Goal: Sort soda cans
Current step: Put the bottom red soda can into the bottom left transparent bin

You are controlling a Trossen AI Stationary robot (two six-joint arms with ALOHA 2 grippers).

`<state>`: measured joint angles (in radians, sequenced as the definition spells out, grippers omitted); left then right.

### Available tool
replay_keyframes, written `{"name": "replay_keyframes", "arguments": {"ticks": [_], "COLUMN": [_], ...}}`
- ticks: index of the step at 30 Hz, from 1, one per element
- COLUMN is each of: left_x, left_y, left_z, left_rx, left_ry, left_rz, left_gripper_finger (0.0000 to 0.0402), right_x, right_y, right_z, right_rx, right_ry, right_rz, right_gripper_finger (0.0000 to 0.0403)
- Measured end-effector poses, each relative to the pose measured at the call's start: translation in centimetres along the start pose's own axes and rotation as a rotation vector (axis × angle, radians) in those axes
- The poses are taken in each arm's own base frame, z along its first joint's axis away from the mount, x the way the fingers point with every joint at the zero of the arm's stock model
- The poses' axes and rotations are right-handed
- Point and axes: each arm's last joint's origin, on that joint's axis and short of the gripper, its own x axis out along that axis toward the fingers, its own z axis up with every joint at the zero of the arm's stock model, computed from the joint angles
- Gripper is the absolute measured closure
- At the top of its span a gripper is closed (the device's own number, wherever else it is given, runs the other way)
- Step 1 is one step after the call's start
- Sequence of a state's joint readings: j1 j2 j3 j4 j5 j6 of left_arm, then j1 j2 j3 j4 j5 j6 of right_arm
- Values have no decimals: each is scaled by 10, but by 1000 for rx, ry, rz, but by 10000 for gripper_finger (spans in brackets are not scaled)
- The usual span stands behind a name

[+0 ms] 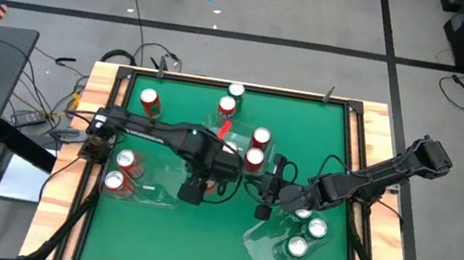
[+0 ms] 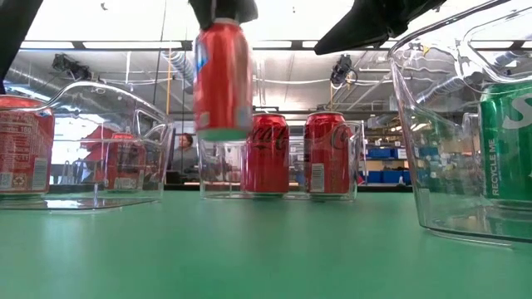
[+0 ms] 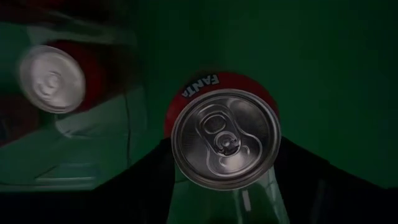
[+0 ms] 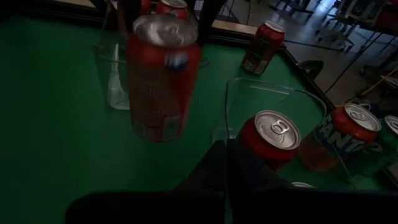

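A red soda can [image 2: 223,79] with a silver top [image 3: 225,138] hangs above the green table, and my left gripper [image 2: 223,12] is shut on it near the table's middle [image 1: 193,187]. My right gripper [image 4: 227,168] is shut and holds nothing; it hovers just right of the held can [image 1: 266,201]. Three red cans [image 2: 266,154] stand upright in a clear bin at the far middle. Other red cans [image 4: 273,134] stand in the left bin, and green cans [image 2: 507,141] in the right one. My left gripper pinches the red can between its two fingers at the can's upper end [image 4: 163,31], one finger on each side of the top rim. The fingers come from above, pointing down. The can hangs upright below them, lifted clear of the table.
Three clear plastic bins stand on the mat: left [image 1: 147,193], far middle [image 1: 242,124] and near right [image 1: 264,252]. A lone red can [image 1: 149,103] stands at the far left, another [image 1: 236,91] by the far edge. A wooden rim [image 1: 92,127] borders the table.
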<state>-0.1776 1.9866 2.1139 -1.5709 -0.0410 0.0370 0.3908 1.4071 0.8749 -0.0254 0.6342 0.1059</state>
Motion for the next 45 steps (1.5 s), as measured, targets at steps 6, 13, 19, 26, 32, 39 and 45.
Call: {"name": "replay_keyframes", "arguments": {"ticks": [6, 13, 19, 26, 32, 39, 45], "left_x": [-30, -67, -84, -75, -52, -20, 10], "left_y": [6, 20, 29, 28, 23, 17, 14], "left_z": [-14, -41, -77, -113, -133, -154, -168], "left_rx": [-93, -217, -317, -410, -462, -504, -510], "left_ry": [-81, -187, -212, -156, -60, 67, 102], "left_rz": [-7, 9, 25, 35, 17, 0, -15], "left_gripper_finger": [176, 176, 176, 177, 177, 177, 177], "right_x": [0, 0, 0, 0, 0, 0, 0], "right_y": [0, 0, 0, 0, 0, 0, 0], "right_z": [-1, -2, -2, -2, -1, -1, -1], "right_rx": [6, 14, 14, 15, 17, 17, 17], "right_ry": [11, 16, 17, 15, 13, 13, 13], "right_rz": [-1, -2, -1, -1, -1, -1, -1], "right_gripper_finger": [403, 403, 403, 403, 403, 403, 403]}}
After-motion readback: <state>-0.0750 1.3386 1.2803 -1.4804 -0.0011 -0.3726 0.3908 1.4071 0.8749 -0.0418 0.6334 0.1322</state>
